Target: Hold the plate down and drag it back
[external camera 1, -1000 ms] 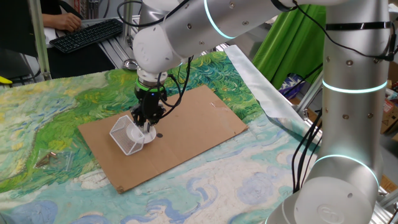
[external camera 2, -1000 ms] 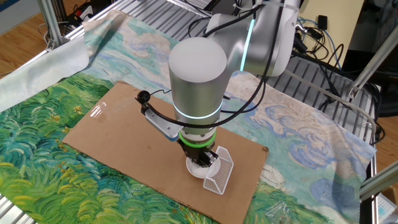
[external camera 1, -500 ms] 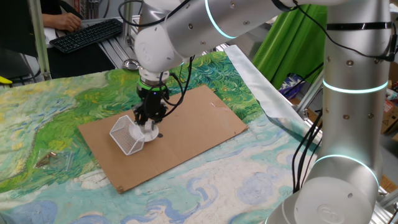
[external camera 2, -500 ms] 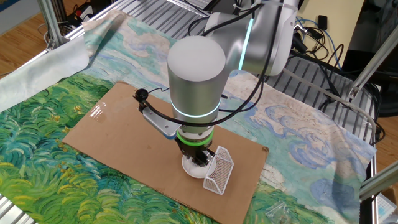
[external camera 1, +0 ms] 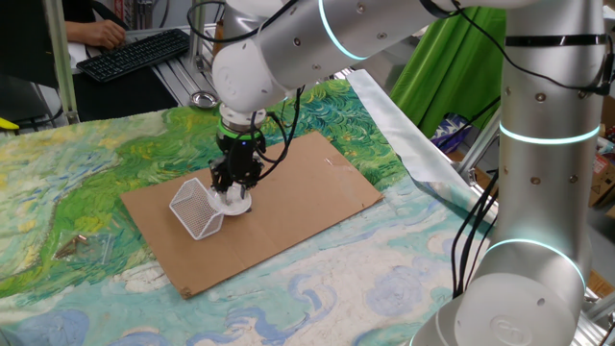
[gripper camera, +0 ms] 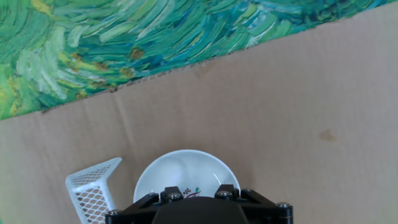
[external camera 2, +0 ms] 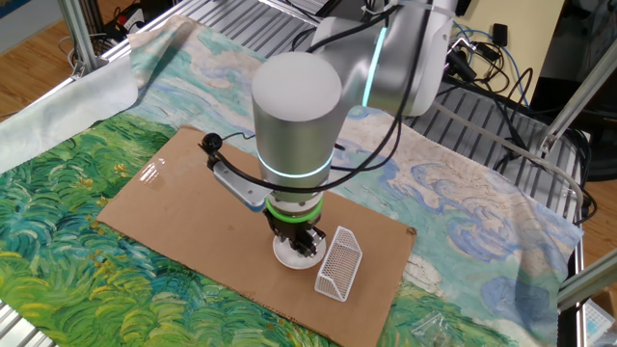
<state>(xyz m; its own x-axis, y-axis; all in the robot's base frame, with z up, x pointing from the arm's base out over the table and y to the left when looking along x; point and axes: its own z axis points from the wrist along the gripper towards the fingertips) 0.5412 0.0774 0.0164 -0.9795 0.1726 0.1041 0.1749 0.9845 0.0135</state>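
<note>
The plate (gripper camera: 184, 172) lies on the cardboard (external camera 1: 307, 197), just beside the tipped wire basket (external camera 1: 195, 209), and the gripper (external camera 1: 233, 189) points straight down onto it. The fingers show below the gripper body, and they are partly open. Under the cardboard lies a painted cloth (external camera 2: 67, 241).

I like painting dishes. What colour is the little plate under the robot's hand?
White, with a small red and green flower design near its centre. The plate shows best in the hand view.
</note>
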